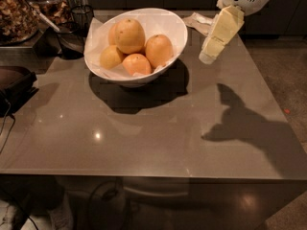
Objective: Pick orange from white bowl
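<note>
The white bowl [178,28] stands at the back middle of the grey table, lined with white paper. The orange [129,34], the largest pale yellow-orange fruit, lies on top of the pile at the back left of the bowl. A deeper orange fruit [159,50], a smaller one [136,63] and a yellowish one [111,56] lie around it. My gripper [210,52], cream-coloured and pointing down and left, hangs above the table just right of the bowl, apart from it and holding nothing.
A crumpled white paper [200,20] lies behind the gripper. At the left are a jar of dried brown pieces [17,13], a black mesh cup [81,14] and a dark object with a cable [17,85]. The table's right edge [273,104] borders the floor.
</note>
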`<move>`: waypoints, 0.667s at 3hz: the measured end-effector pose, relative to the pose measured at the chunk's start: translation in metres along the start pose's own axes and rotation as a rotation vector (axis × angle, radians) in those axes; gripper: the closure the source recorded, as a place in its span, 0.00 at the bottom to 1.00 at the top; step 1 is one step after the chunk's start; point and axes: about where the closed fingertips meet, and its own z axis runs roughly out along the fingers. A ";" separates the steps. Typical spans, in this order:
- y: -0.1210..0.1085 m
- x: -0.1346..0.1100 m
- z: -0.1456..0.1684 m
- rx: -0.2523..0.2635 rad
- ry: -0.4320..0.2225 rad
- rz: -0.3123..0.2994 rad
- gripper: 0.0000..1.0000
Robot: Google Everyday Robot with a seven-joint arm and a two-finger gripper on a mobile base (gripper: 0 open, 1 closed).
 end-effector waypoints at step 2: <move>-0.019 -0.086 0.026 -0.003 -0.042 -0.060 0.00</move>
